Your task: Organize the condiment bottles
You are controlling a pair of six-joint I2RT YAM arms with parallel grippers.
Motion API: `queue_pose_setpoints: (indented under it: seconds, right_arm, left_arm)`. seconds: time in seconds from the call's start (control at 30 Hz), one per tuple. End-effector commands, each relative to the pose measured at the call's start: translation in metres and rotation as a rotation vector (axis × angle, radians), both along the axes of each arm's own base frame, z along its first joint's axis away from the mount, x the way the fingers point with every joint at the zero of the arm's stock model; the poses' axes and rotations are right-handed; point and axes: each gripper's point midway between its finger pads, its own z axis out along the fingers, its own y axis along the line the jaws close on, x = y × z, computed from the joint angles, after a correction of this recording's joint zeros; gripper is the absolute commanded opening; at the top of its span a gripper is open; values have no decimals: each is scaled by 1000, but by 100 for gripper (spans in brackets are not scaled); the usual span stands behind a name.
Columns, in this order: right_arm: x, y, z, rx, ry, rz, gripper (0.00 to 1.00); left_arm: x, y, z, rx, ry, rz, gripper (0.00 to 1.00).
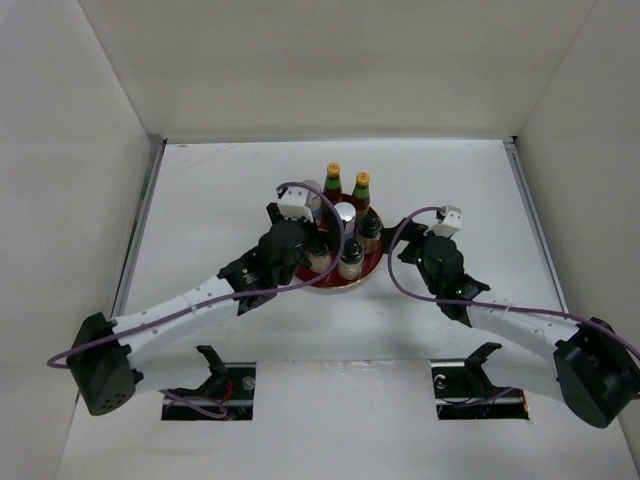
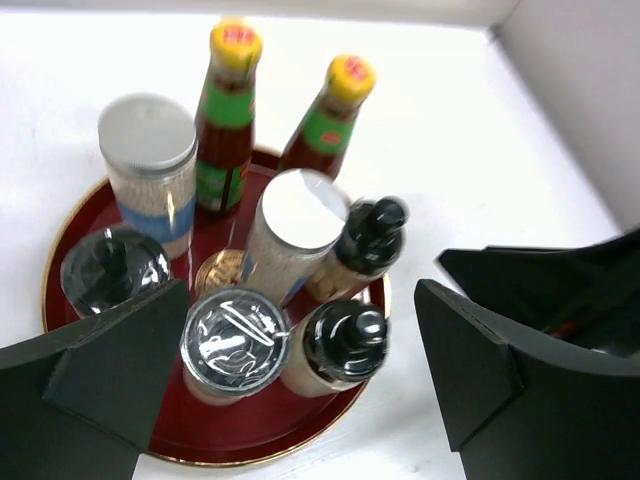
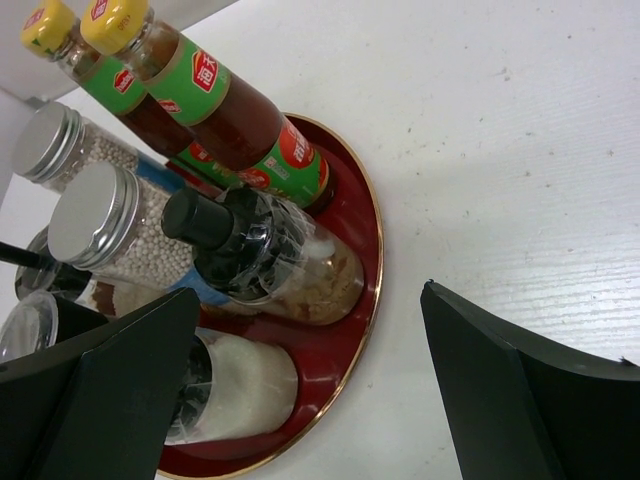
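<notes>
Left wrist view looks down on the round red tray (image 2: pixel 230 425), glossy, with a thin gold rim and a gold emblem (image 2: pixel 220 272) at its centre; the condiment bottles (image 2: pixel 295 225), eight in all, stand upright on it in a tight cluster. At the far edge rise two slim sauce bottles (image 2: pixel 228 130) of dark glass with green neck labels and yellow caps; two white-filled cylinders (image 2: pixel 148 175) with flat silver lids stand one beside them, one mid-tray. Nearer are two squat jars (image 2: pixel 233 342) whose dark lids sit under crinkled clear film, and two dispensers (image 2: pixel 345 345) with knobbed black caps; the right wrist view shows these as clear, one holding brown granules, one white. The left gripper (image 2: pixel 300 290) gapes wide, its matte black wedge fingers either side of the near jars, holding nothing; the right gripper (image 3: pixel 310 290) is also spread and empty, at the tray's edge over the scuffed white table (image 3: pixel 500 150).
</notes>
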Motion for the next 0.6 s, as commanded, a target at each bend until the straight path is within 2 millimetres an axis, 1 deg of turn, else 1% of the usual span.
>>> queue_pose_setpoints:
  seconds: [0.0,0.07,0.1,0.13,0.2,0.27,0.33,0.4,0.43,0.53,0.57]
  right_arm:
    - [4,-3,22,30,-76,-29,100]
    - [4,-7,21,23,-73,-50,100]
    - [4,-7,20,19,-72,-54,100]
    - [4,-8,21,19,-73,-57,100]
    - [4,-10,21,17,-76,-66,100]
    - [5,-10,19,16,-69,-69,100]
    - [5,-11,18,10,-69,-72,100]
    - [5,-14,18,15,-70,-88,100]
    - [5,-16,17,14,-68,-99,100]
    - [4,-21,17,24,-68,-121,100]
    - [4,-26,17,28,-70,-145,100]
  left_arm:
    - [-9,14,40,-33,-120,12,100]
    - [-12,27,41,-45,-135,31,100]
    - [-12,36,38,-57,-134,56,100]
    - [-8,51,33,-75,-129,112,100]
    - [2,90,20,-130,-100,270,100]
    - [11,132,-3,-167,-36,431,100]
    - [17,172,-30,-207,53,578,100]
    - [24,201,-56,-237,147,671,100]
    - [27,209,-67,-249,189,688,100]
    - [33,220,-88,-260,269,696,100]
    - [34,222,-95,-256,289,703,100]
